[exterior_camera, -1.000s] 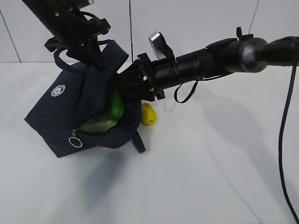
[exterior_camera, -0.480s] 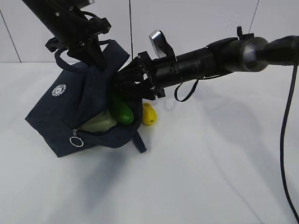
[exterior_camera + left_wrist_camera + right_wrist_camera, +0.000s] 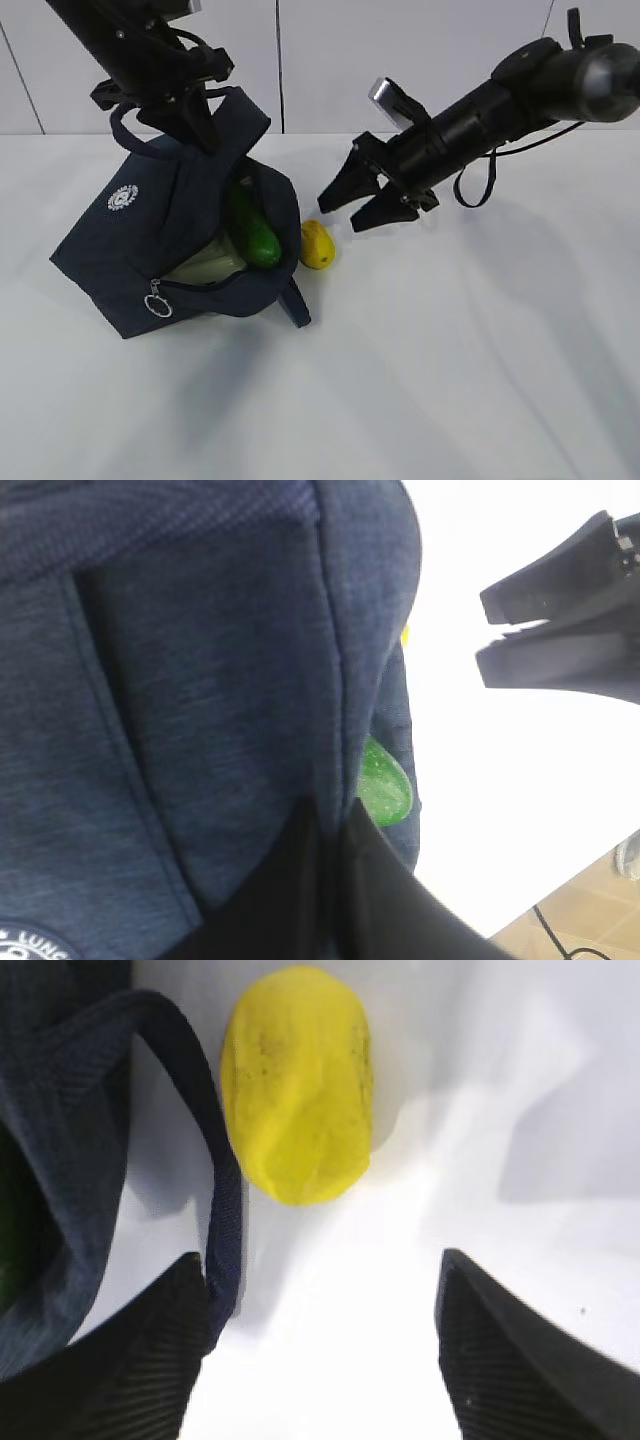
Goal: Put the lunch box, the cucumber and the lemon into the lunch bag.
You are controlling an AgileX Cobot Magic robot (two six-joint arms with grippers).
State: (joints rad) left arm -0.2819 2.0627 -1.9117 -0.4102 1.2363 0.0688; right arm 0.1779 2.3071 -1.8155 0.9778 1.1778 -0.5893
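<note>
The navy lunch bag (image 3: 150,235) leans on the table at the left with its mouth open toward the right. My left gripper (image 3: 198,130) is shut on the bag's upper edge and holds it up; in the left wrist view its fingers (image 3: 300,880) pinch the fabric (image 3: 200,680). The green cucumber (image 3: 255,235) lies inside the mouth, over the pale lid of the lunch box (image 3: 205,265). The yellow lemon (image 3: 317,244) rests on the table just outside the bag. My right gripper (image 3: 340,215) hovers open to the right of the lemon (image 3: 298,1100), nothing between its fingers (image 3: 150,1360).
A loose bag handle strap (image 3: 225,1210) lies on the table beside the lemon, close to my right gripper's left finger. The zipper's ring pull (image 3: 158,300) hangs at the bag's front. White table (image 3: 450,350) stretches to the right and front.
My right gripper has pulled back out of the bag mouth to the right and now hangs beside the lemon. The cucumber stays in the bag. The left gripper has not moved.
</note>
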